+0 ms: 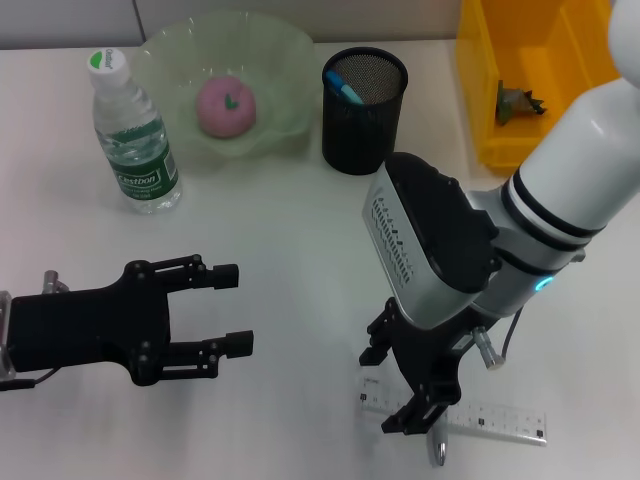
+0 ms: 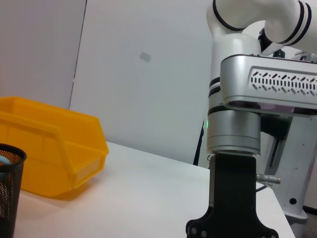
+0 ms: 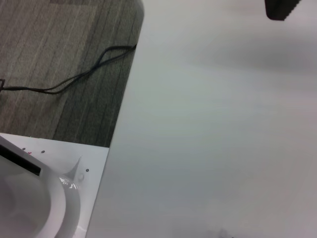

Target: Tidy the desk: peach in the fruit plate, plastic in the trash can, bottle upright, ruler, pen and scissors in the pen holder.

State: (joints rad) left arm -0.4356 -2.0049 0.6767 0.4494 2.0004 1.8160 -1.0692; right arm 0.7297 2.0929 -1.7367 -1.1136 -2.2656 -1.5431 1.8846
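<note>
The clear ruler (image 1: pixel 500 420) lies flat near the table's front edge. My right gripper (image 1: pixel 388 390) points down over its left end, open, with one finger on each side of it. Low on the left, my left gripper (image 1: pixel 232 308) hovers open and holds nothing. The pink peach (image 1: pixel 227 105) rests in the green glass fruit plate (image 1: pixel 290 50). A water bottle (image 1: pixel 132 135) stands upright beside the plate. The black mesh pen holder (image 1: pixel 364 125) has a blue pen (image 1: pixel 345 90) in it. A crumpled greenish plastic piece (image 1: pixel 520 103) lies in the yellow trash can (image 1: pixel 480 100). No scissors are in view.
A small silvery piece (image 1: pixel 438 448) shows just in front of the ruler. The left wrist view shows the yellow trash can (image 2: pixel 49 148), the pen holder's rim (image 2: pixel 7 163) and my right arm (image 2: pixel 237 148). The right wrist view shows the table's edge, floor and a cable (image 3: pixel 89 74).
</note>
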